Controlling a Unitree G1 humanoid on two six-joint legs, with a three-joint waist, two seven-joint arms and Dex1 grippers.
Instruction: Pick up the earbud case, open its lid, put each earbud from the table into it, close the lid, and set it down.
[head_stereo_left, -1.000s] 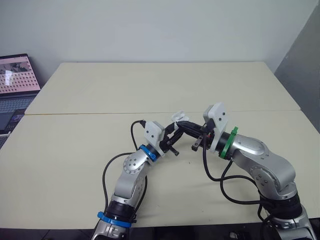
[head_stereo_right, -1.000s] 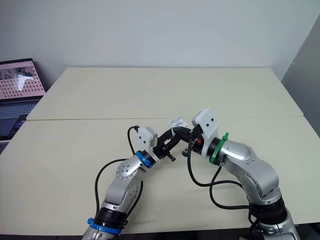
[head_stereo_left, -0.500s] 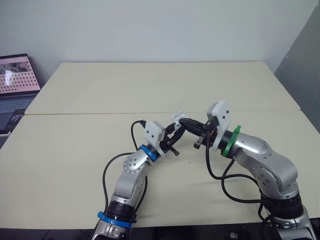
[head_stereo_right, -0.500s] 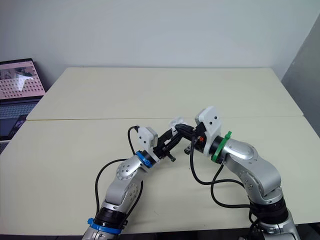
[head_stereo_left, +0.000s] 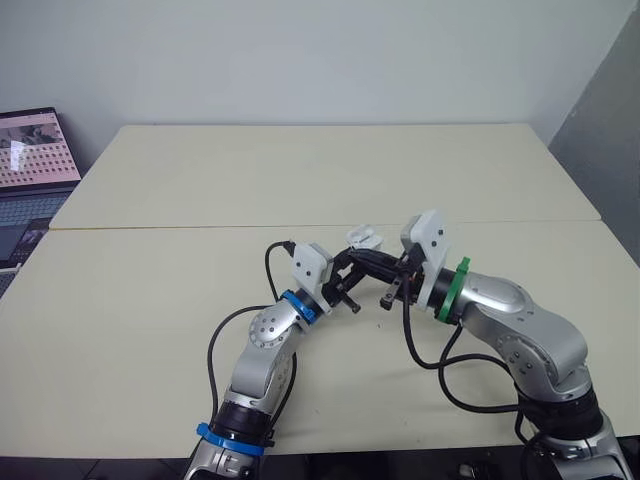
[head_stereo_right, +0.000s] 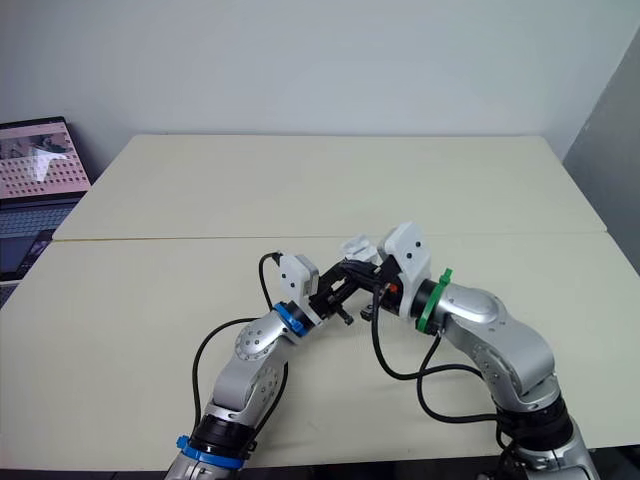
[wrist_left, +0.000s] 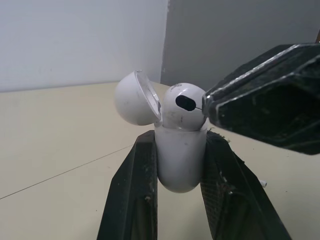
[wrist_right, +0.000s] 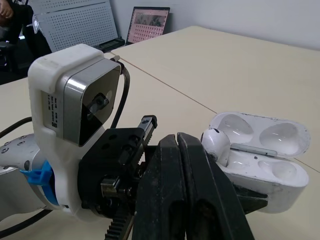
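The white earbud case (wrist_left: 180, 155) stands upright between the two black fingers of my left gripper (wrist_left: 180, 141), which is shut on it just above the table's middle. Its lid (wrist_left: 134, 97) is swung open. A white earbud (wrist_left: 184, 102) pokes out of the case's top, and in the right wrist view that earbud (wrist_right: 216, 142) sits at the case's (wrist_right: 260, 167) near socket. My right gripper (wrist_right: 178, 139) is shut, its tips against the earbud. In the left eye view the case (head_stereo_left: 365, 237) rides above where both grippers meet.
A laptop (head_stereo_left: 30, 160) with a lit screen stands off the table's far left edge. The cream table (head_stereo_left: 320, 170) has a seam running across it just behind the grippers. A grey wall panel (head_stereo_left: 600, 130) rises on the right.
My right gripper has shifted slightly left, closing in on the case, after drifting a little right half a second ago. The left arm holds the case almost still.
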